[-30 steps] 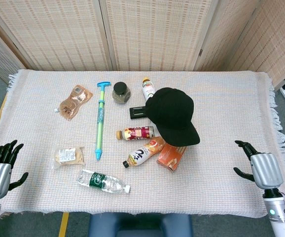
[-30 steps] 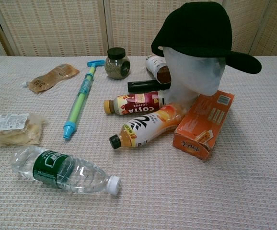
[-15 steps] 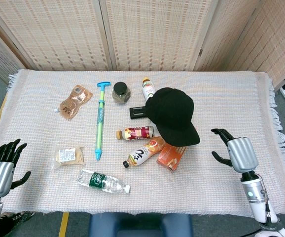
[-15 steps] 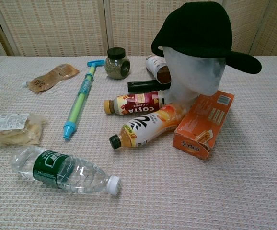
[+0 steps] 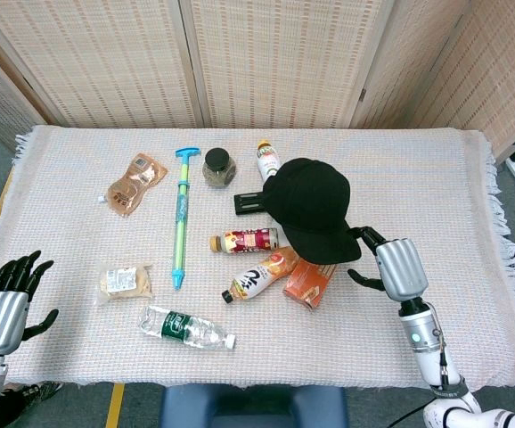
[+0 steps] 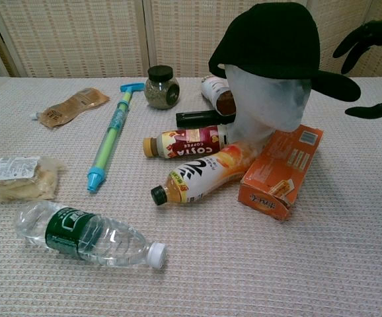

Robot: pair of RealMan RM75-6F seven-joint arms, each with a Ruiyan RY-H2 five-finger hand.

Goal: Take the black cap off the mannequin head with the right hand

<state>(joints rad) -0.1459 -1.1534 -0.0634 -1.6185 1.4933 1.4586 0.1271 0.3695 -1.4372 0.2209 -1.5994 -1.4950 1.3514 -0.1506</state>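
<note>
Black cap: we see the black cap seated on the mannequin head, brim pointing toward the robot's right; in the chest view the brim overhangs the orange carton.
Mannequin head: we note it is white, upright, near the middle of the table, with its base hidden behind the bottles and carton.
Right hand: we find the right hand just beside the cap's brim, fingers spread apart and holding nothing; the chest view shows dark fingertips above and below brim level, with a gap between them and the cap.
Left hand: we log the left hand at the near left edge of the table, fingers spread, nothing in it, well apart from everything else.
Orange carton: the orange carton lies tilted against the base of the mannequin head.
Bottles near head: the juice bottle lies on its side, touching the carton; the Costa coffee bottle lies just behind it; a white bottle lies beyond the head.
Other items: we record a black bar, a spice jar, a blue-green water pump toy, a brown pouch, a snack packet and a water bottle lying at the near side.
</note>
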